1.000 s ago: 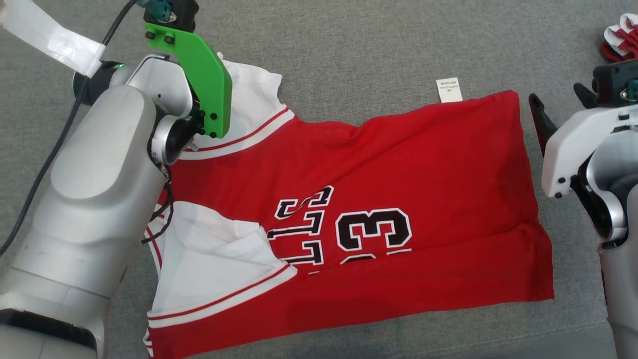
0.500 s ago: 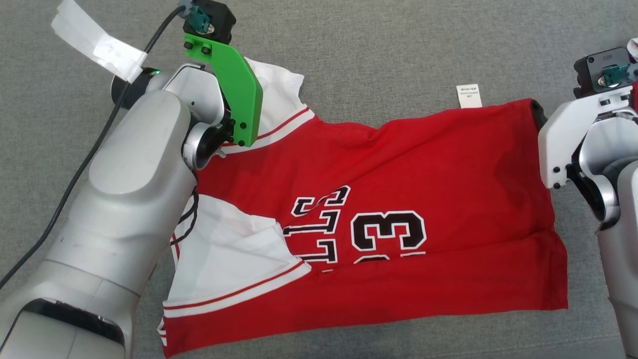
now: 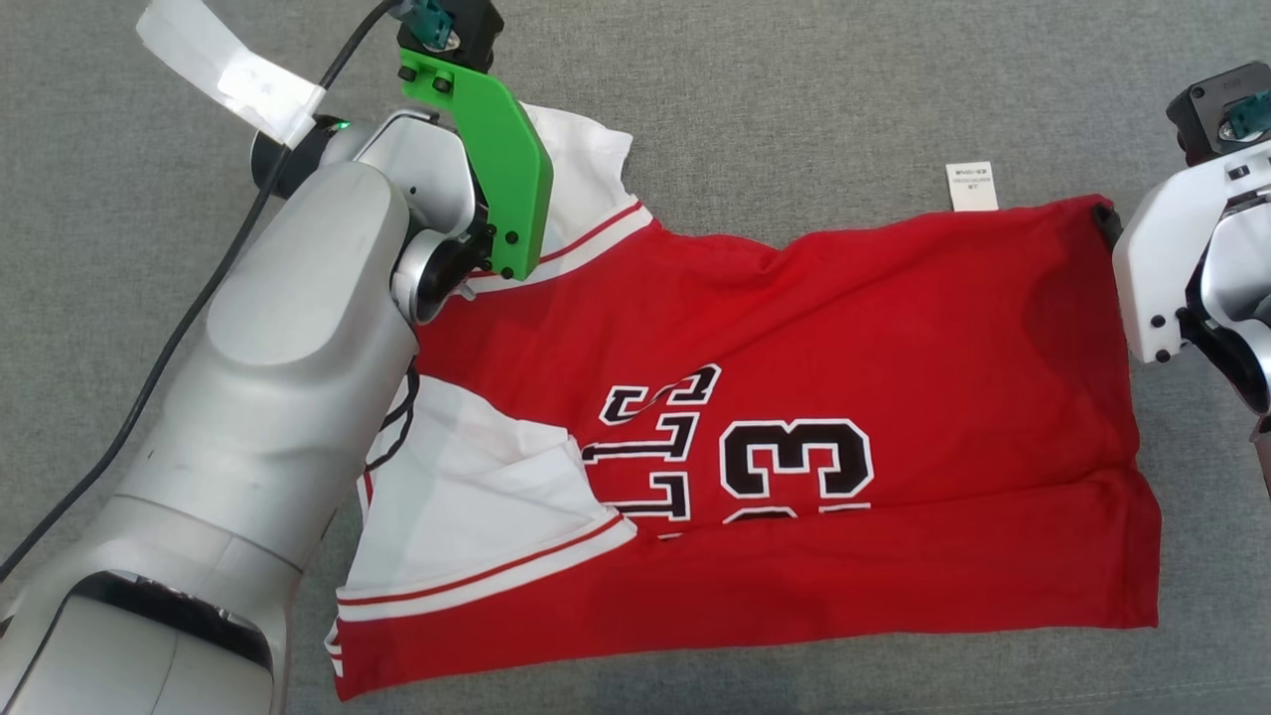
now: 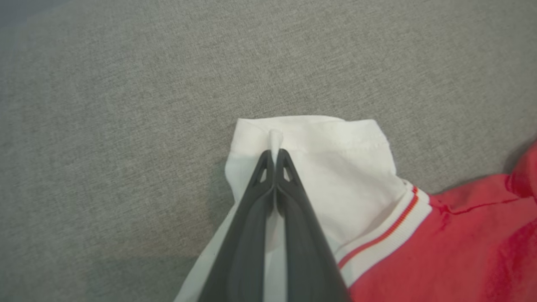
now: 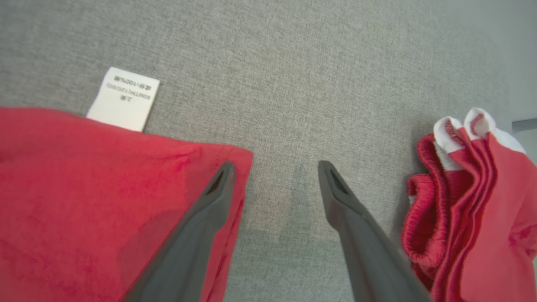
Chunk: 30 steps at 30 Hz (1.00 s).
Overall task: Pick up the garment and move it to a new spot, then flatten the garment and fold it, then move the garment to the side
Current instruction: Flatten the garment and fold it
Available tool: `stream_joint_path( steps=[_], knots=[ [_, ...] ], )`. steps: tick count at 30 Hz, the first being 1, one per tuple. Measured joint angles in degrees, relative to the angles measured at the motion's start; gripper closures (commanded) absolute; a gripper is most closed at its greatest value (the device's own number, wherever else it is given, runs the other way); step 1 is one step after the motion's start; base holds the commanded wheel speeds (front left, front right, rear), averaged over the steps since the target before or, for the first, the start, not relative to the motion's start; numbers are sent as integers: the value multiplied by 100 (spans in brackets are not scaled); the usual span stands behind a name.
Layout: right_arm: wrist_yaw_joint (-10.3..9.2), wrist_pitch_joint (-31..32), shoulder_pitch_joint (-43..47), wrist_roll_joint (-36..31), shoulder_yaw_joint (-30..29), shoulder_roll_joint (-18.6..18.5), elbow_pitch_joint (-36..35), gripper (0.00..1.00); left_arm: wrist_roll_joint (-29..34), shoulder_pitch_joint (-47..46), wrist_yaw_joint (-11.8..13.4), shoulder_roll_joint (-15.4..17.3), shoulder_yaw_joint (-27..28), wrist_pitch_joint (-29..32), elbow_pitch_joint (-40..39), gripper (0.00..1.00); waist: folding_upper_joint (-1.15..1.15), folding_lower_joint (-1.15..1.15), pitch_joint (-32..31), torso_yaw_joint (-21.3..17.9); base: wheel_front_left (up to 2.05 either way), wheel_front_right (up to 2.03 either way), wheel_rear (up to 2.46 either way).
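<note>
The grey fabric surface point(image 3: 794, 79) is under everything, and the red jersey point(image 3: 894, 348) lies spread on it, mostly flat, number side up. Our left gripper point(image 4: 275, 157) is pinched tight on the jersey's white sleeve point(image 4: 335, 167) at its far left corner, same as a second ago. What's new is that our right gripper point(image 5: 277, 165), jaws wide with nothing in them, has slid in to the jersey's far right corner. One finger is over the cloth and the other is off its edge. We reckon a two-corner grab for the fold comes next. A little white label point(image 5: 123, 98) pokes out just beside that corner.

Head camera looks steeply down on the jersey point(image 3: 894, 328); both wrist cameras sit close, apparently over its opposite ends.
</note>
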Motion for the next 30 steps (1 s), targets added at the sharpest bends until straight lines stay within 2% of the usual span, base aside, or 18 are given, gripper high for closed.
stream_joint_path(
  steps=[9, 13, 15, 16, 17, 18, 19, 22, 30],
  knots=[
    [0, -168, 15, 137, 44, -16, 210, 0, -25, -87, -48, -10, -36, -48, 114, 100, 0, 0, 164, 58, 0, 0, 0],
    [-1, -170, 19, 232, 82, -18, 218, 30, -71, -152, -57, -21, -35, -102, 156, 100, 0, 0, 198, 75, 0, 0, 0],
    [-1, -194, 22, 233, 102, -20, 219, 32, -80, -177, -60, -24, -38, -129, 182, 100, 0, 0, 204, 81, 0, 0, 0],
    [-1, -197, 23, 241, 112, -26, 220, 52, -80, -192, -63, -24, -44, -131, 193, 100, 0, 0, 206, 85, 0, 0, 0],
    [-1, -205, 23, 247, 134, -46, 219, 67, -80, -199, -65, -27, -46, -145, 202, 100, 0, 0, 209, 89, 0, 0, 0],
    [0, -219, 22, 250, 162, -63, 219, 91, -82, -207, -66, -30, -47, -148, 214, 100, 0, 0, 212, 93, 0, 0, 0],
    [0, -223, 19, 272, 189, -75, 219, 100, -97, -211, -66, -32, -46, -174, 224, 100, 0, 0, 216, 97, 0, 0, 0],
    [0, -298, 9, 292, 222, -103, 248, 100, -116, -214, -66, -34, -32, -280, 243, 100, 0, 0, 217, 111, 0, 0, 0],
    [0, -806, 37, 274, 32, -10, 248, 100, -145, -212, 13, -38, 168, -1074, 222, 100, 0, 0, 97, 165, 0, 0, 0]
  ],
)
